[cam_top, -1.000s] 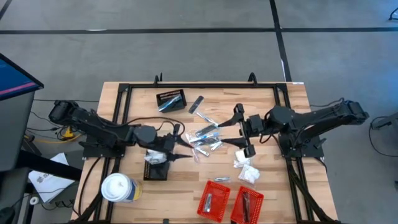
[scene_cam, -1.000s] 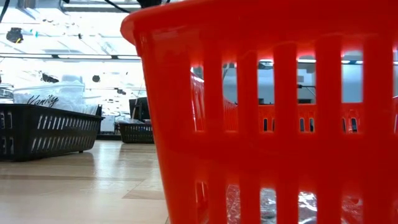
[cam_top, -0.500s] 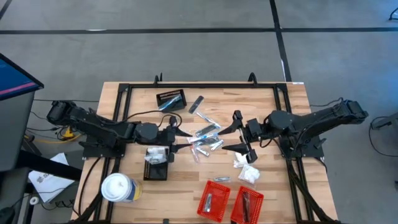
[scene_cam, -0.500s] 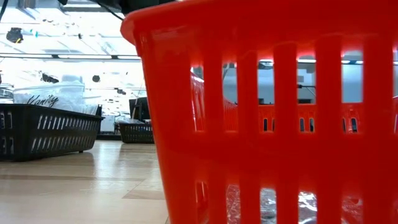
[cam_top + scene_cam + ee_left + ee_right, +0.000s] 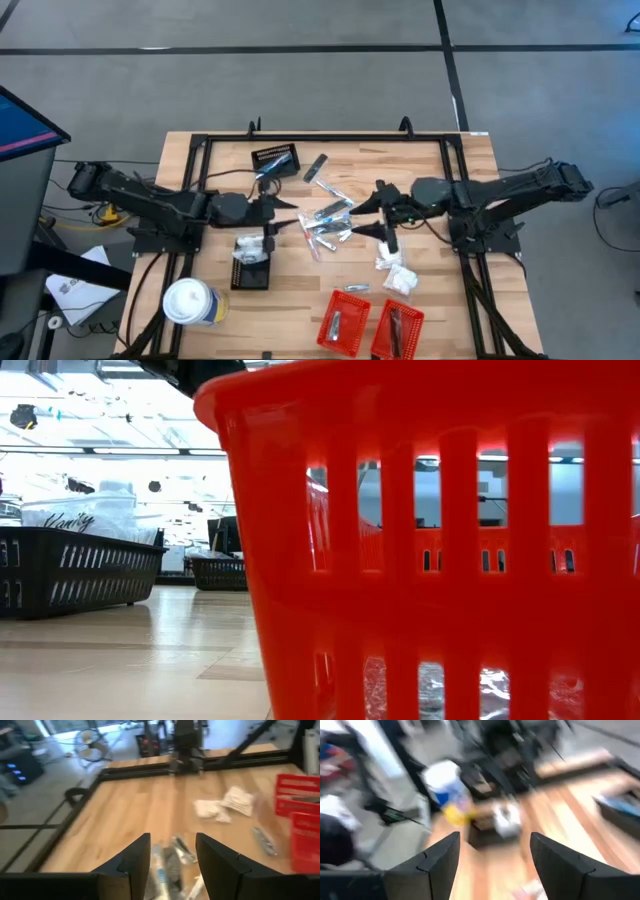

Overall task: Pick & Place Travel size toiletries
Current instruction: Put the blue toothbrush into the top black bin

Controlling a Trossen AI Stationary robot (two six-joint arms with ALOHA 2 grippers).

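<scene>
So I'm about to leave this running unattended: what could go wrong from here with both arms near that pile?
Both open grippers, left gripper and right gripper, flank the same silvery pile; they might collide if both reach in. The items overlap, so a grasp may lift several or scatter them. The white packets lie close beside the right arm and could get swept.

Silvery tubes and sachets (image 5: pixel 329 225) loosely piled mid-table, white packets (image 5: pixel 397 272) apart beside them

- One readable word — script lettering that looks like "Vanity" — on the clear-wrapped white packet (image 5: pixel 80 518) heaped in the black slotted plastic basket (image 5: pixel 70 570), low view.
- Nothing else legible — other marks are too blurred.
</scene>
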